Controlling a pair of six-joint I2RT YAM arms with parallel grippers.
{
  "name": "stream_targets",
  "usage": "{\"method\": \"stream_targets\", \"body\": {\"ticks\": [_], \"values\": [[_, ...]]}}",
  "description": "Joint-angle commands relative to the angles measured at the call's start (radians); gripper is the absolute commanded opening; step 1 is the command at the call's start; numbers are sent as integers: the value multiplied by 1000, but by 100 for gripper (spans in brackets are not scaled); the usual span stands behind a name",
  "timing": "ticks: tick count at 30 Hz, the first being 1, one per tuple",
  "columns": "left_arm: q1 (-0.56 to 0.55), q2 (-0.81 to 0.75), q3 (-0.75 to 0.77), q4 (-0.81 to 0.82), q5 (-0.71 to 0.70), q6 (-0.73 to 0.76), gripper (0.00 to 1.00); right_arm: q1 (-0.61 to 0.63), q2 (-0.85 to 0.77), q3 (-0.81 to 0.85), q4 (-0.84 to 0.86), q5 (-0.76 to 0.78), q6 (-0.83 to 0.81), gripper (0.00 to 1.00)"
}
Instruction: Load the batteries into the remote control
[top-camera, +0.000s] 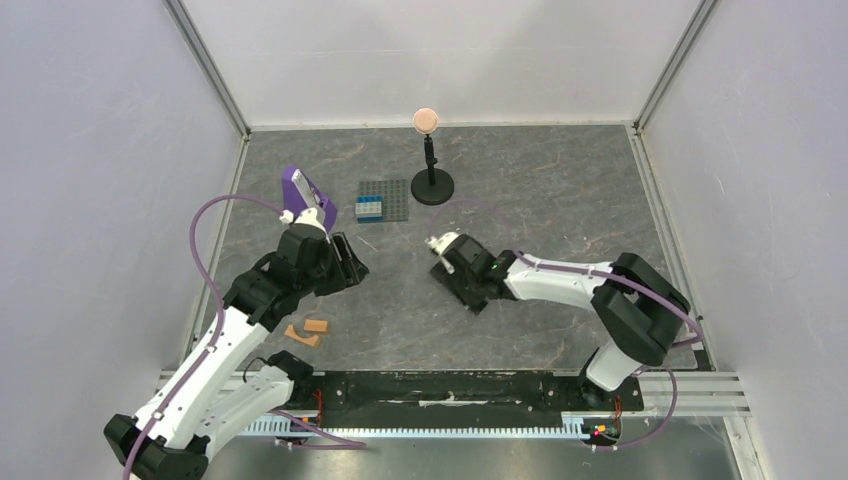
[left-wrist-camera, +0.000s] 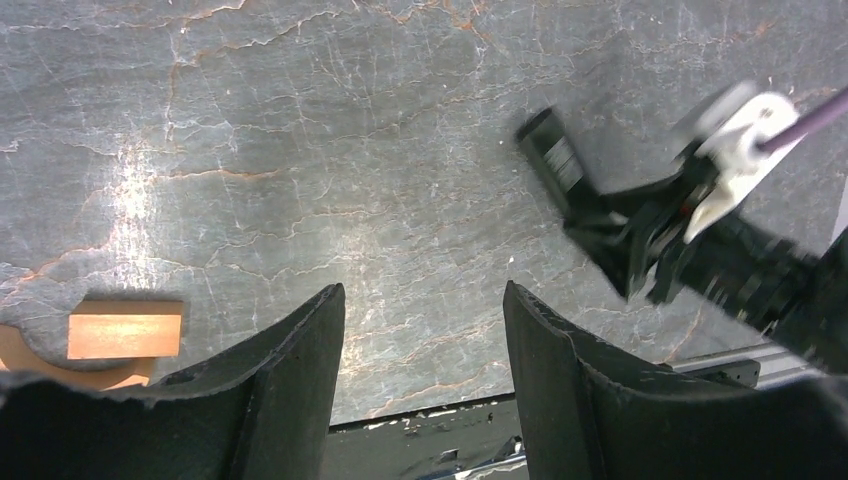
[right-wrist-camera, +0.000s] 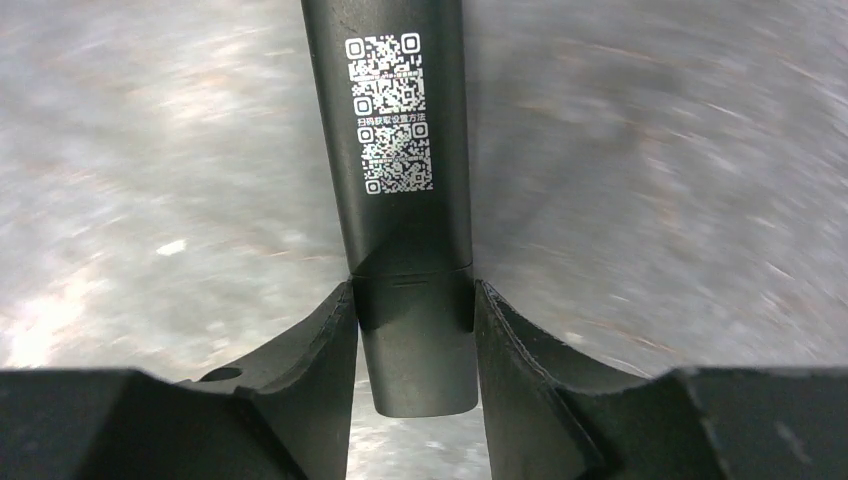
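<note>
The remote control is a slim black bar with white QR codes on the face that shows. It runs lengthwise between the fingers of my right gripper, which is shut on its sides near one end. From above, that gripper is low over the table's middle with the remote under it. The left wrist view shows the remote's free end sticking out from the right gripper's fingers. My left gripper hangs open over bare table, left of the remote. The batteries are out of view.
Two orange-tan blocks lie near the left arm, one seen close up. A grey studded baseplate with blue bricks sits at the back. Beside it are a purple object and a black stand topped by a pink ball.
</note>
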Motion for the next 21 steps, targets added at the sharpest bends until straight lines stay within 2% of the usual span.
{"method": "stream_targets", "body": {"ticks": [1, 8, 13, 15, 18, 21], "values": [[2, -39, 42, -10, -3, 26, 65, -122, -56, -66, 28, 243, 143, 41], [3, -89, 42, -34, 1, 3, 65, -300, -85, -148, 35, 224, 295, 46], [3, -98, 53, -64, 34, 6, 67, -319, -119, -184, 69, 216, 303, 70], [3, -95, 66, -90, 51, 5, 67, -319, -147, -180, 65, 219, 302, 76], [3, -95, 101, -160, 49, -27, 74, -322, -214, -166, 41, 232, 301, 83], [3, -115, 161, -284, -27, -130, 76, -325, -328, -143, -10, 255, 299, 90]]}}
